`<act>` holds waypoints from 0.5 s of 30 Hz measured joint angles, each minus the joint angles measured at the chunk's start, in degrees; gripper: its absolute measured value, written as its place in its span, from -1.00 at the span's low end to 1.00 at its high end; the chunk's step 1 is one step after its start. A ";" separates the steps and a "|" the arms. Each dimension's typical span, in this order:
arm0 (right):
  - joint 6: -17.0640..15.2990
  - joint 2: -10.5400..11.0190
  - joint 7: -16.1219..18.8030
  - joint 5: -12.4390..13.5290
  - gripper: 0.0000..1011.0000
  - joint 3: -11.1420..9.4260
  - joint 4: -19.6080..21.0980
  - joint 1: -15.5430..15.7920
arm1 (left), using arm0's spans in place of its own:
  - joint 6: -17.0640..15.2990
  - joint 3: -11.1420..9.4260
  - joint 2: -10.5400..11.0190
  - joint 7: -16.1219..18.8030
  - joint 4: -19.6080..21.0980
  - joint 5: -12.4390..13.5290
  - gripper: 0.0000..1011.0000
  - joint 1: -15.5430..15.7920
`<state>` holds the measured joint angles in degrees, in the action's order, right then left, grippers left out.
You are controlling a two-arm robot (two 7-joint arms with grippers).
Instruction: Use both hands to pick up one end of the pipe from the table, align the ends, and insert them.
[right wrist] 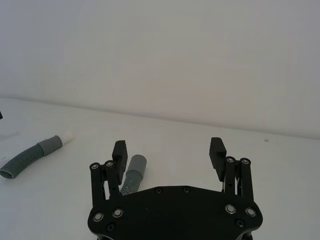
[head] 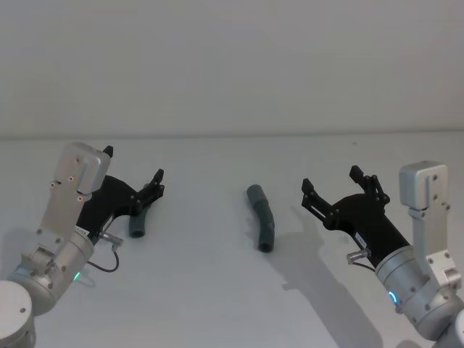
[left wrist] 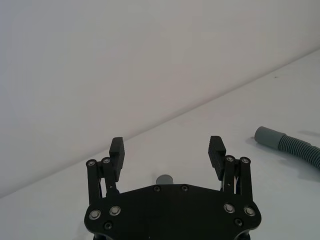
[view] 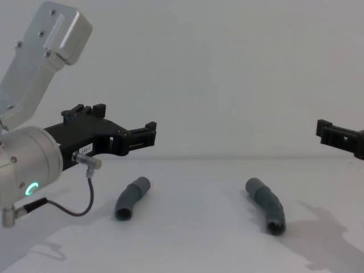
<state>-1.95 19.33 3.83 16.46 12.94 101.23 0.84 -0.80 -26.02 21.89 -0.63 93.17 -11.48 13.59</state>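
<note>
Your left arm is showing at the near left of the head view. Its silver wrist link is leaning up and back, and the left pincer is pointing forward and in toward the middle. Its jaws are standing wide apart, released and gripping nothing. It is hovering above the counter without touching it, directly over the far end of the left pipe piece. In the head view that end is hiding under the black fingers, and in the left wrist view a round grey end is peeking out between them. A green ring light is glowing on this arm's wrist.

Your right arm is showing at the near right with its wrist raised, and the right pincer is aiming forward and in toward the middle. It too is released, with its jaws spread and empty. It is hanging clear of the counter, near the other pipe piece and to its right.

Both pieces are lying flat on the counter, well apart from each other. In the right wrist view, the left piece is showing a pale tip, and the other piece is presenting its smooth grey end just beside one of the right pincer's fingers.
</note>
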 joint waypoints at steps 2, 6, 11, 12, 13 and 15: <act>0.00 0.00 0.00 0.00 0.98 0.00 0.00 0.00 | 0.00 0.00 0.00 0.00 0.00 0.00 0.98 0.00; 0.00 0.00 0.00 0.00 0.98 0.00 0.00 0.00 | 0.00 0.00 0.00 0.00 0.00 0.00 0.98 0.00; 0.00 0.00 0.00 0.00 0.98 0.00 0.00 0.00 | 0.00 0.00 0.00 0.00 0.00 0.00 0.98 0.00; 0.00 0.00 0.00 0.00 0.98 0.00 0.00 0.00 | 0.00 0.00 0.00 0.00 0.00 0.00 0.98 0.00; 0.00 0.00 0.00 0.00 0.98 0.00 0.00 0.00 | 0.00 0.00 0.00 0.00 0.00 0.00 0.98 0.00; 0.00 0.00 0.00 0.00 0.98 0.00 0.00 0.00 | 0.00 0.00 0.00 0.00 0.00 0.00 0.98 0.00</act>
<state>-1.95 19.33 3.83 16.47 12.94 101.23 0.84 -0.79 -26.02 21.89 -0.63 93.18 -11.48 13.59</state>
